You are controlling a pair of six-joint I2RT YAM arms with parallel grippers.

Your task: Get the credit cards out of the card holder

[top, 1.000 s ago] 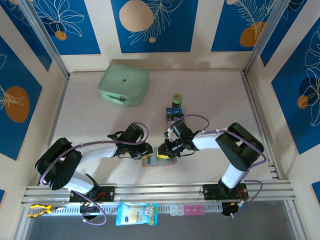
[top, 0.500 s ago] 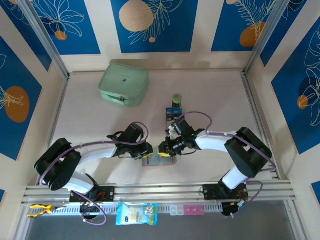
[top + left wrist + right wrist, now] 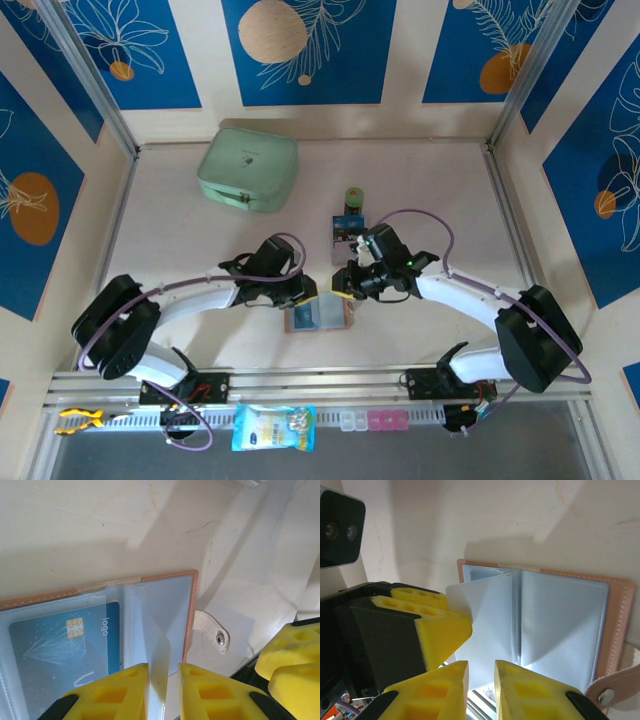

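Note:
The card holder [image 3: 325,318] lies open on the table between my two grippers, pinkish-brown rim [image 3: 189,620] around pale grey-blue panels [image 3: 565,620]. A blue credit card [image 3: 60,640] with a gold chip sits in its left clear pocket. One pale inner leaf [image 3: 155,630] stands up between the fingers of my left gripper [image 3: 163,672] and leans on the left finger; the jaws stand slightly apart. My right gripper [image 3: 481,667] hovers at the holder's right edge, narrowly open, with nothing between its fingers. Seen from above, the left gripper [image 3: 308,290] and right gripper [image 3: 343,283] nearly touch.
A mint-green case [image 3: 248,170] sits at the back left. A green-and-black cylinder [image 3: 353,197] and a small dark-blue item [image 3: 347,225] stand just behind the right gripper. The front rail [image 3: 300,385] holds a blue packet [image 3: 273,427] and small pink boxes [image 3: 385,420].
The right gripper has drawn back up and to the right off the holder, its arm swinging outward. The left gripper has shifted slightly right over the holder's top edge.

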